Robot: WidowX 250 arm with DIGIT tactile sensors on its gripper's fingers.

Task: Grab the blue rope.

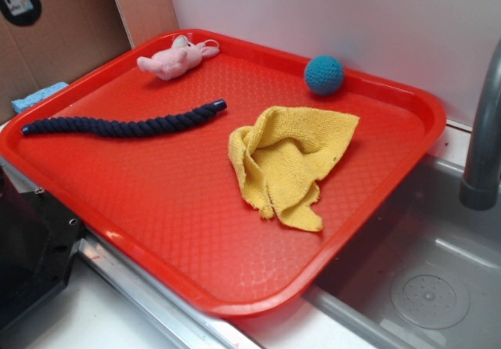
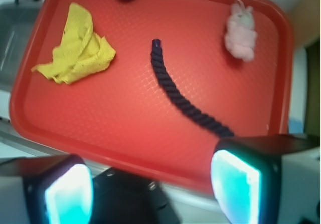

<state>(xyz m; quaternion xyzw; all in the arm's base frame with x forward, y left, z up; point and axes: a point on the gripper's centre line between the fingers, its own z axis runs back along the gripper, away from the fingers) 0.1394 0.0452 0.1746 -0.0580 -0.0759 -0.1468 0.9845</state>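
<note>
Nothing of the grab is done yet, as far as these views show. The blue rope point(image 1: 125, 124) lies loose and gently curved on the left part of the red tray point(image 1: 258, 286), between the pink plush bunny point(image 1: 174, 58) and the crumpled yellow cloth point(image 1: 291, 161), touching neither. In the wrist view the gripper point(image 2: 153, 184) hangs above the tray's near edge with its jaws spread wide and empty; the rope's lower end runs toward the right fingertip point(image 2: 235, 181). A teal crocheted ball point(image 1: 324, 74) sits well apart near the far rim. What is left, I judge: descend over the rope, close, lift
</note>
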